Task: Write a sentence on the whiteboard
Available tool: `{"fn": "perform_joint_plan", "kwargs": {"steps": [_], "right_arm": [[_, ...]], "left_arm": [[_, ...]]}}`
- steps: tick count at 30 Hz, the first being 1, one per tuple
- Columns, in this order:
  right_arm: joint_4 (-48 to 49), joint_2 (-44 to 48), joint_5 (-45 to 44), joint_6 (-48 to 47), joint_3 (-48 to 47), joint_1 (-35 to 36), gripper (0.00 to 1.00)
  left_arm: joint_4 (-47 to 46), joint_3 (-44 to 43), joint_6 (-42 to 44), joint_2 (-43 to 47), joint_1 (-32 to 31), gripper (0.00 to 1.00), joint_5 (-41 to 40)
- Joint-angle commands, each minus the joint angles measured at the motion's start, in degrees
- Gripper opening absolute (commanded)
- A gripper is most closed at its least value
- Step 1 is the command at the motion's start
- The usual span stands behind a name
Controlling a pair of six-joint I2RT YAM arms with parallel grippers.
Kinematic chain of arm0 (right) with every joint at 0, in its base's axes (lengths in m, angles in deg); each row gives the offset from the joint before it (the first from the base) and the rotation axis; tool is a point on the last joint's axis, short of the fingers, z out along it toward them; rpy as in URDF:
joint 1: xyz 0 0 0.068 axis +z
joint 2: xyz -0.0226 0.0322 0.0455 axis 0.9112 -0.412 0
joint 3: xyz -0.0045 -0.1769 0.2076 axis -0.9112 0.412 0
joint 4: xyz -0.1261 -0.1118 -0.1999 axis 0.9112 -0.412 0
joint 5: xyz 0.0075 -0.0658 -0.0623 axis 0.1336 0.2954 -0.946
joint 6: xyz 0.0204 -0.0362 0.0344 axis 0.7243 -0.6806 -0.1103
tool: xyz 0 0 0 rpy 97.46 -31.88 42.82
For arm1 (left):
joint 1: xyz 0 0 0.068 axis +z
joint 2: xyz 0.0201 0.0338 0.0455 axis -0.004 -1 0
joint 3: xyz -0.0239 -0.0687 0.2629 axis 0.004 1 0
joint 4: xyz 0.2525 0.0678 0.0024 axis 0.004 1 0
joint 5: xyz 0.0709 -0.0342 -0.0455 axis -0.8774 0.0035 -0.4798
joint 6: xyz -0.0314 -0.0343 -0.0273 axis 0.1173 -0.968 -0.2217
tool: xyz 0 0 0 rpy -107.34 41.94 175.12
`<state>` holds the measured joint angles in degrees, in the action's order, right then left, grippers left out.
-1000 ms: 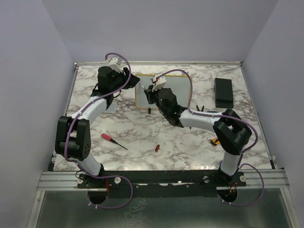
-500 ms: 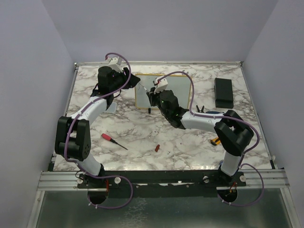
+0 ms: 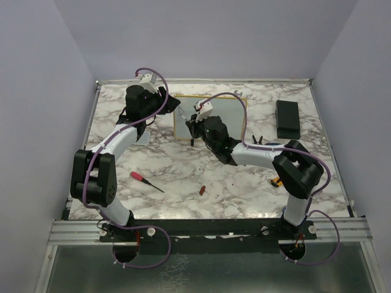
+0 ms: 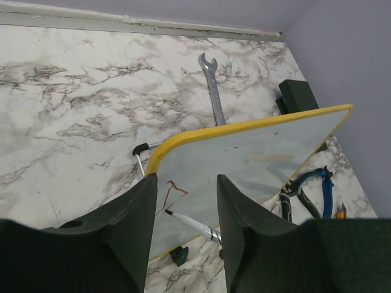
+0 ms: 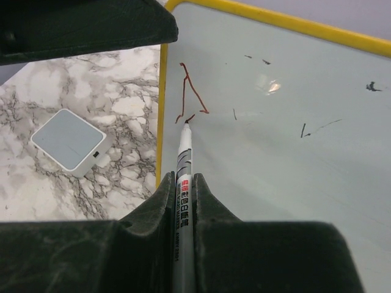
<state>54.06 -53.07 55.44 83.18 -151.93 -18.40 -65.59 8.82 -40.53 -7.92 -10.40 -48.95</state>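
Right tool (image 5: 183, 189) clenched on slim white marker (image 5: 183, 155), barrel pinched between two dark fingers, tip at face of whiteboard (image 5: 287, 159), right at lower end of red stroke (image 5: 186, 91). Left tool (image 4: 185, 195) half-spread at board's left corner, yellow frame running up against one finger. Reads as a steadying hold, but real clamp: cannot tell. Board at far middle of desk (image 3: 177, 171), propped tilted on small black feet, between both tools. Writing barely begun: one angular stroke near top-left, plus faint dark flecks.

To do well:
- Press light and even, since thin feet could rock or slide.
- Brace from left side.
- Hold marker steep enough for ink contact.
- Draw short strokes, lift cleanly between letters.
- Start small, close to left frame, so two lines fit.
- Avoid dragging fingers through fresh ink.

Materials:
- Board face glossy, pale grey, slick, with glare spot; frame rounded yellow plastic.
- Marker smooth, printed label.
- Desk marbled, hard, slightly shiny.
- Grey square pad (image 5: 67, 141) flat, matte, rounded corners, beside board.
- Wrench (image 4: 211, 85) bare metal, behind board.
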Motion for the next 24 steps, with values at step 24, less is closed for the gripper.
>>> {"fn": "perform_joint_plan", "kwargs": {"steps": [24], "right_arm": [[-1.38, -0.45, 4.69, -0.22, -1.26, 1.09, 0.01]], "left_arm": [[-0.21, -0.15, 0.79, 2.18, -0.35, 0.45, 1.28]]}}
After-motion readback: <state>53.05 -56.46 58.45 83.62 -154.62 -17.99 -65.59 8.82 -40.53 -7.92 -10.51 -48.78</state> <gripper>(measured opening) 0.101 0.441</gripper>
